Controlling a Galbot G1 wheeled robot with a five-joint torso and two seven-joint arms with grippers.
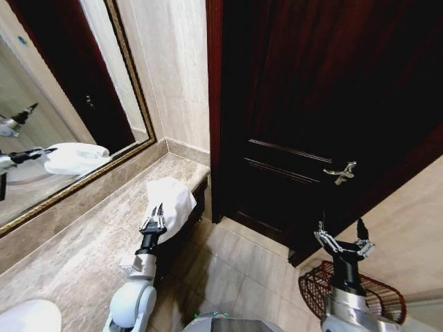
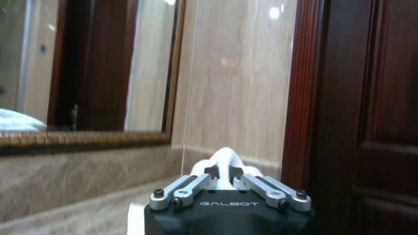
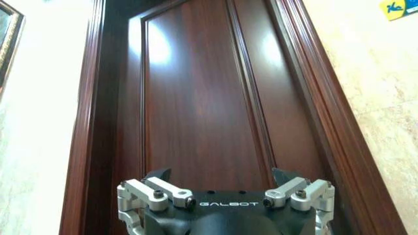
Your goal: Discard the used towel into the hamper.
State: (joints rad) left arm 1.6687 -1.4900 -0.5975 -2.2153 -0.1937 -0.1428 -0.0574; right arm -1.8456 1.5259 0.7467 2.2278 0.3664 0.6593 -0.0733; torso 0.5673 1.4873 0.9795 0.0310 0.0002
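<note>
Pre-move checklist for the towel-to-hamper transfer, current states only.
1. Left gripper closed on the towel: ok, fingers pinch the white cloth at the counter's end.
2. Towel lifted off the counter: cannot tell, its lower part seems to touch the stone.
3. Hamper located: ok, on the floor at lower right, partly behind the right arm.
4. Right gripper free: ok, open and empty, in front of the door.
5. Hamper opening unobstructed: not ok, the right gripper is over it.
</note>
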